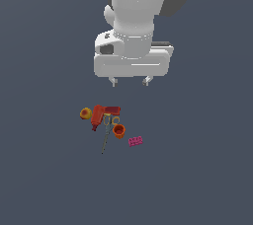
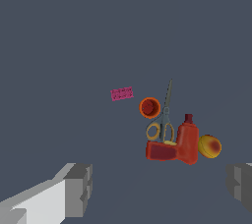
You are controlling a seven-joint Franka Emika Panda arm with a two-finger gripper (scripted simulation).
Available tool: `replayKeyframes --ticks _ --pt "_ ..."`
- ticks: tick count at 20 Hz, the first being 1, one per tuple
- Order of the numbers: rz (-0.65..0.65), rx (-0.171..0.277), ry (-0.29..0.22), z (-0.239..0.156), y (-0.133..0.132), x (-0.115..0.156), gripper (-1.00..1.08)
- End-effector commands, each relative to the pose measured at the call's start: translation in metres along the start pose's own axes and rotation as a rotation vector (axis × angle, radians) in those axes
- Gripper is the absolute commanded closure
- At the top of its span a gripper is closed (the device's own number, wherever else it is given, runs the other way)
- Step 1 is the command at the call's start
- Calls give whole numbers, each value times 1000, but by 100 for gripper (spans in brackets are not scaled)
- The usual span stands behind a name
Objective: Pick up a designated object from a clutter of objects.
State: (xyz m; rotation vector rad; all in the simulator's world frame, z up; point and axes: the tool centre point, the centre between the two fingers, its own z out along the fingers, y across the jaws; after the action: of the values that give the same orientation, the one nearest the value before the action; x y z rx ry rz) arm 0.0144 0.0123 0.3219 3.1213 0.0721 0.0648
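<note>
The small orange cup (image 1: 119, 131) (image 2: 149, 107) stands upright on the dark floor, mouth up, in the clutter. Beside it lie thin scissors (image 1: 106, 135) (image 2: 166, 112) with yellow loops, a red drill-shaped toy (image 1: 102, 115) (image 2: 179, 146), a yellow-orange round item (image 1: 85, 114) (image 2: 209, 146) and a pink toy brick (image 1: 135, 141) (image 2: 121, 93). My gripper (image 1: 130, 81) (image 2: 157, 188) hangs open well above the group, with nothing between its fingers (image 2: 78, 188). The cup sits nearly beneath it, slightly toward the exterior view's left.
The scissors' loops lie right against the cup, and the drill toy sits just behind them. The pink brick lies apart on the cup's other side. All rests on a plain dark grey floor (image 1: 197, 169).
</note>
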Motion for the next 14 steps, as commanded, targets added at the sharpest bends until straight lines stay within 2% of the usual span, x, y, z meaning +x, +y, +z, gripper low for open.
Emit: replayKeyframes --ticks 1,10,14 --pt "0 0 0 0 0 0 -92" --pt "-9 16 -23 7 -26 -3 -92" --pt "-10 16 -23 7 -26 -3 -92"
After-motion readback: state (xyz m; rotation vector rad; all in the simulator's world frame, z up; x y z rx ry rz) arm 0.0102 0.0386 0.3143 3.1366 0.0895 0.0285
